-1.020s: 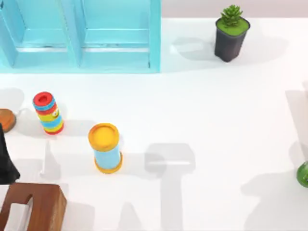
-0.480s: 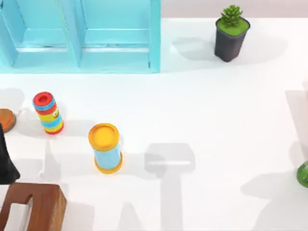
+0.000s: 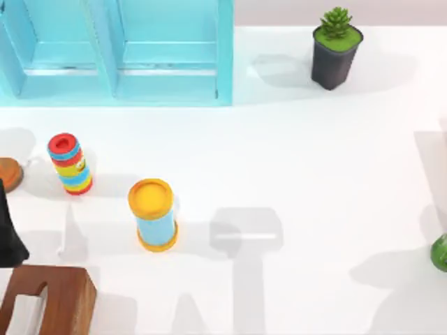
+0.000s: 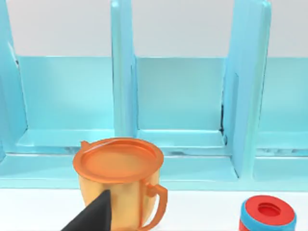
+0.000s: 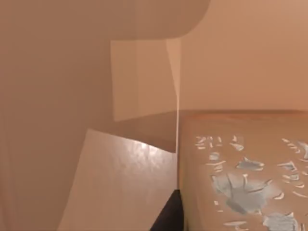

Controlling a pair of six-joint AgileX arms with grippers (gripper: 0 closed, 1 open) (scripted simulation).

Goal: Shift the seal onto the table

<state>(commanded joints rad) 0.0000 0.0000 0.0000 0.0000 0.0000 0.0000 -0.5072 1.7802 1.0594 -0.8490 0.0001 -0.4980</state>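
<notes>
One seal (image 5: 240, 183), a small tan wooden block with a pale mark, sits close before the right tool (image 5: 168, 214); what it rests on cannot be told. It looks light, stiff and smooth, so I would grip its flat opposite sides. Whether either tool is apart or together cannot be told. The left tool (image 4: 91, 219) hovers by one orange cup (image 4: 120, 178). The bench (image 3: 314, 174) carries one striped cylinder (image 3: 68, 164), one yellow-topped cylinder (image 3: 152, 213), one plant (image 3: 335, 49) and one brown box (image 3: 49, 300).
</notes>
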